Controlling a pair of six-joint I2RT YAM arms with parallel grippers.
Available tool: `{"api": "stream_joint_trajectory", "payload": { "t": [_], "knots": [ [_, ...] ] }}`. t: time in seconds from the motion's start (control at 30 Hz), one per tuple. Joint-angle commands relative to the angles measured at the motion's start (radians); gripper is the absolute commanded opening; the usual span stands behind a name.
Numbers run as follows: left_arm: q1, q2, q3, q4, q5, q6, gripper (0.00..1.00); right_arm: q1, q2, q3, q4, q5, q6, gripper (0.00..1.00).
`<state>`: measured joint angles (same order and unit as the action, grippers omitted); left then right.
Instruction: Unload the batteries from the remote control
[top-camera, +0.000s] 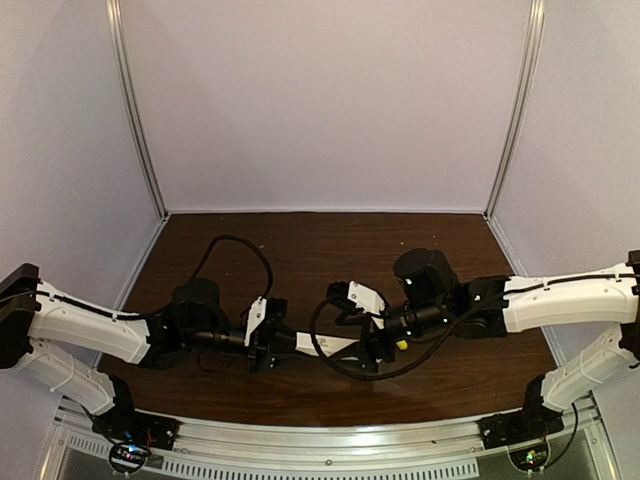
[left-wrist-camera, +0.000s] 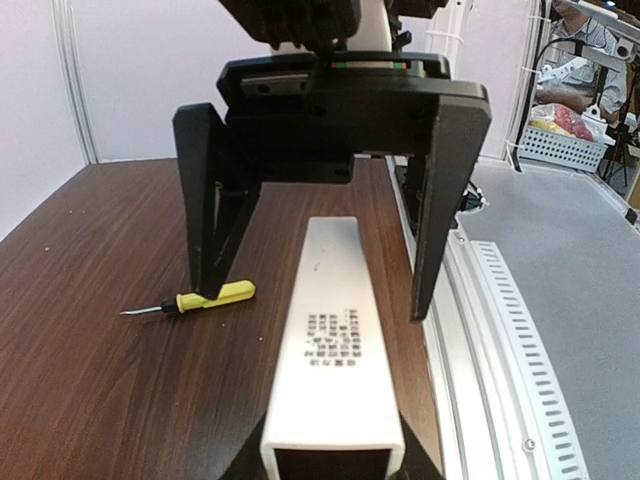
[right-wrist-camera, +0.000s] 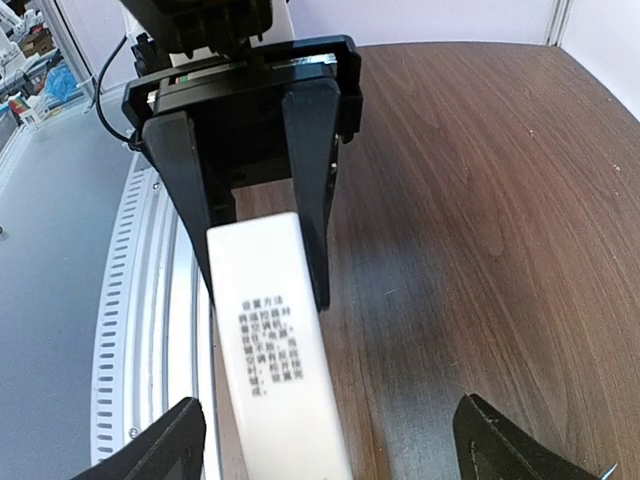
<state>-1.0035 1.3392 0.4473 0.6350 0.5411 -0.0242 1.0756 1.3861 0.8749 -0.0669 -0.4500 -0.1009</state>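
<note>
The white remote control (left-wrist-camera: 333, 330) (right-wrist-camera: 268, 340) (top-camera: 335, 345) hangs just above the table between my two arms. My left gripper (left-wrist-camera: 330, 462) (top-camera: 287, 340) is shut on one end of it, and the dark hollow recess (left-wrist-camera: 330, 466) shows at that end. My right gripper (right-wrist-camera: 330, 440) (top-camera: 372, 348) is open, its fingers (right-wrist-camera: 150, 450) spread wide on either side of the other end and not touching it. Printed black text faces up on the remote. No batteries show in any view.
A yellow-handled screwdriver (left-wrist-camera: 212, 296) (top-camera: 400, 343) lies on the brown table beside the remote, under the right arm. The metal rail (left-wrist-camera: 500, 330) of the table's near edge runs close along the remote's other side. White walls enclose the table.
</note>
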Motion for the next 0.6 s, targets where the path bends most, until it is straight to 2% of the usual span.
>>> {"api": "stream_joint_trajectory", "payload": {
  "t": [0.0,0.3,0.57],
  "knots": [
    [-0.004,-0.057,-0.021,0.053,-0.008,0.009,0.01,-0.006,-0.084,-0.082,0.064,0.024,0.021,0.86],
    [-0.004,-0.085,-0.03,0.079,0.024,-0.005,0.01,-0.006,-0.122,-0.125,0.096,-0.033,0.016,0.74],
    [-0.004,-0.074,-0.027,0.089,0.029,-0.011,0.01,-0.007,-0.109,-0.116,0.091,-0.055,0.006,0.48]
  ]
}}
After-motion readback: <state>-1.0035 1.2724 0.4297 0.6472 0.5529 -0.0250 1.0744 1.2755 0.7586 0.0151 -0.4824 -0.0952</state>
